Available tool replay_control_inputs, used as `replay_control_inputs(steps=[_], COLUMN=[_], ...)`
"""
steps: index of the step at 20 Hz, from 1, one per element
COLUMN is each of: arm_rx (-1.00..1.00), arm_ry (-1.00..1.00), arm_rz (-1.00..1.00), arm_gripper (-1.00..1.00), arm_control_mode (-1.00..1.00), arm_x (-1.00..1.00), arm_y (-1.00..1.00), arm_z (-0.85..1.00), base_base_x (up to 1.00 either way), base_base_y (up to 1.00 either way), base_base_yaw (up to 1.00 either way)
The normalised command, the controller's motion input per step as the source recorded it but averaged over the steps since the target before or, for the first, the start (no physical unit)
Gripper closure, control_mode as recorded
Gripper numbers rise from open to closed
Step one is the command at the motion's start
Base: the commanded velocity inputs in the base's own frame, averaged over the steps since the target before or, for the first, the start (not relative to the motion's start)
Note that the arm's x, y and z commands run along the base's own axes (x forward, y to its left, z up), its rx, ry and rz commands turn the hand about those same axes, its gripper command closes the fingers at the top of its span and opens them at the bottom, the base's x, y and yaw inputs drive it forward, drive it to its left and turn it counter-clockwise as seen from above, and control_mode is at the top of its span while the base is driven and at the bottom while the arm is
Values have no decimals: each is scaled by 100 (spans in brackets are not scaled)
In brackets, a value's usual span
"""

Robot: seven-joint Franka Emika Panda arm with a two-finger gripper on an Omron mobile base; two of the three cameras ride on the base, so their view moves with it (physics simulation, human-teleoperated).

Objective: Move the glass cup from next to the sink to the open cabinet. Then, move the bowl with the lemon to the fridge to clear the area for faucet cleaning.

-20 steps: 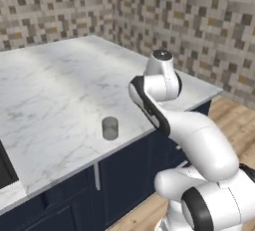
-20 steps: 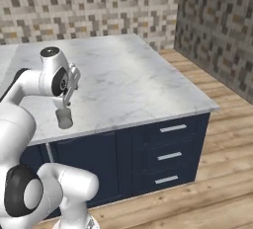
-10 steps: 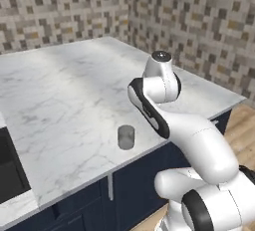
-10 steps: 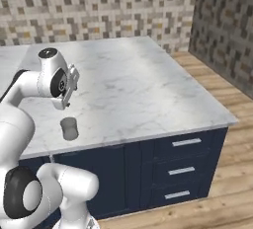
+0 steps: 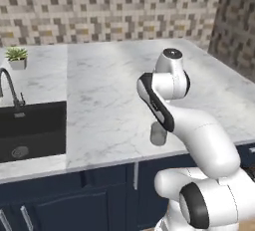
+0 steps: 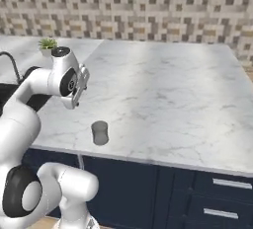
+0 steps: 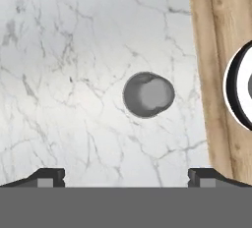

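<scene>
The glass cup (image 5: 158,134) stands upright near the front edge of the white marble counter, well to the right of the black sink (image 5: 35,125) and the faucet (image 5: 10,88). From the other side the glass cup (image 6: 100,133) sits below and right of my gripper (image 6: 75,102), which hangs above the counter. Looking straight down, the glass cup (image 7: 148,95) lies ahead of my gripper (image 7: 125,177). Its fingertips (image 7: 47,177) stand wide apart, open and holding nothing. The bowl, lemon, open cabinet and fridge are out of view.
A small potted plant (image 5: 17,57) stands at the back of the counter behind the sink. Navy drawers (image 6: 217,198) run under the counter. Wood floor (image 7: 221,74) lies past the counter's front edge, close to the cup.
The whole picture has shifted: the base has driven, bringing the sink, faucet and plant into view. The cup stays put on the counter and the arm keeps its pose.
</scene>
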Motion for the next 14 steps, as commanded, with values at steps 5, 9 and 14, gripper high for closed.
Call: replay_control_inputs(steps=[5, 9, 14], arm_rx=[0, 0, 0], arm_ry=[0, 0, 0], arm_rz=[0, 0, 0], arm_gripper=[-100, -100, -100], arm_control_mode=[100, 100, 100], arm_x=[0, 0, 0], arm_y=[0, 0, 0], arm_z=[0, 0, 0], base_base_x=[4, 0, -31], base_base_y=[-1, 0, -35], base_base_yaw=[63, 1, -38])
